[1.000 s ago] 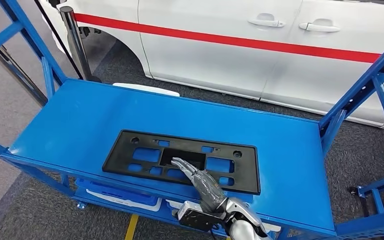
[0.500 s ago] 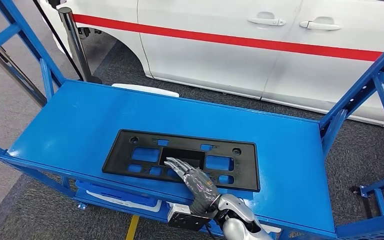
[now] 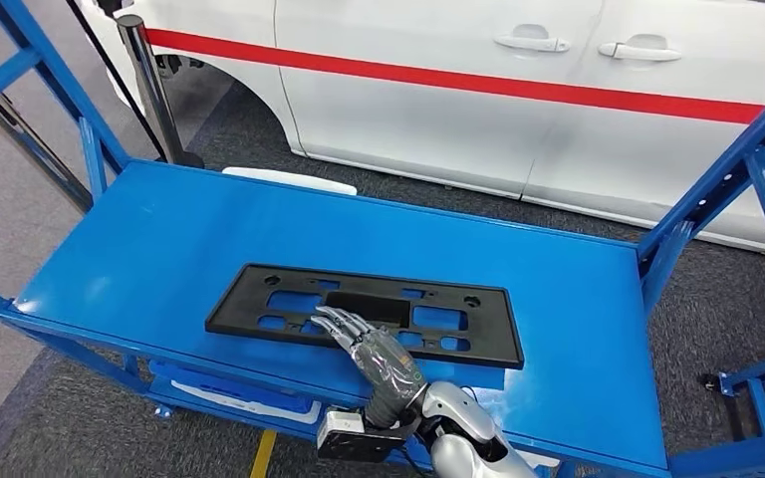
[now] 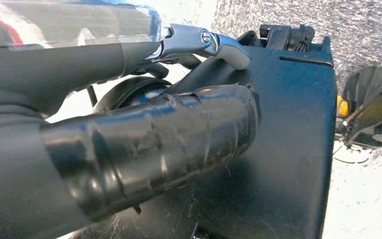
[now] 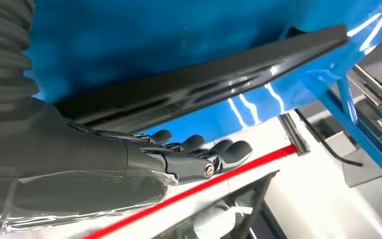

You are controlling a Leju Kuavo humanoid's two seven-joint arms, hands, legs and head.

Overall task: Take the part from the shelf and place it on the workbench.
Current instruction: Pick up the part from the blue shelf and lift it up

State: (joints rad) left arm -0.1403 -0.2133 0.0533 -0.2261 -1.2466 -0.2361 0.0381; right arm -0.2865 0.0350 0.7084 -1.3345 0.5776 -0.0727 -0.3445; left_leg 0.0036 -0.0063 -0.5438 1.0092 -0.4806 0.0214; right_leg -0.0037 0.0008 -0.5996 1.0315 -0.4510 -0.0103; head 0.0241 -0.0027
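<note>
Right hand (image 3: 377,356) over part (image 3: 259,299) near edge, fingers apart, gripping nothing. Left hand (image 4: 129,144): can't tell. Part looks thin, stiff, light, slick plastic w/ cutouts; grab near edge.

A flat black rectangular part (image 3: 364,315), pierced with cut-out windows and small holes, is seen lying lengthwise on the blue bench (image 3: 159,239), set close to its near edge.

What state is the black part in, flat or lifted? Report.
Lifted at its near edge: the part tilts off the shelf, blue showing beneath it in the right wrist view.
</note>
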